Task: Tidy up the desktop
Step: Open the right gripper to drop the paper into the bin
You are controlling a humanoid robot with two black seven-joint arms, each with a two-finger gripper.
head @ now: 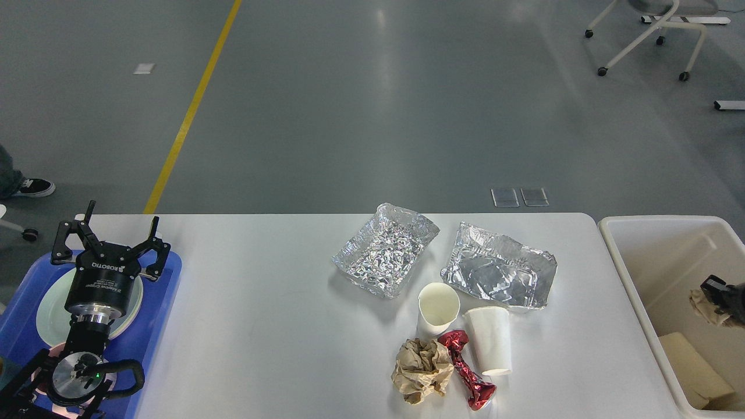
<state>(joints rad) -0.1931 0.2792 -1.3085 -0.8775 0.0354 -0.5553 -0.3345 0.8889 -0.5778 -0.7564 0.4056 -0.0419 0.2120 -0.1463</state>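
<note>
Nearest me on the desktop [273, 326], a crumpled paper ball [422, 369] lies touching a red wrapper [468, 375], with a tipped cup [490, 340] just beside the wrapper and an upright cup [438, 308] behind. Farther back sit two foil trays [386, 249] [499, 272], side by side, close to the far edge.

My left gripper [109, 241] hangs over the plate [46, 302] in the blue tray [169, 279] at the table's left end, fingers spread apart and holding nothing. My right gripper [719, 294] is barely in view at the right edge, inside the bin [625, 273]. It seems to be at a brown paper wad [705, 305], with its fingers clamped on it.

The risk I see: reaching for the near paper ball could knock the wrapper or roll the tipped cup, since all three crowd together. A low sweep back out of the bin could catch its rim, which stands just beside the table's right edge.

The left half of the desktop is bare, giving wide room to move. The clutter's right side, toward the bin, is narrower.
</note>
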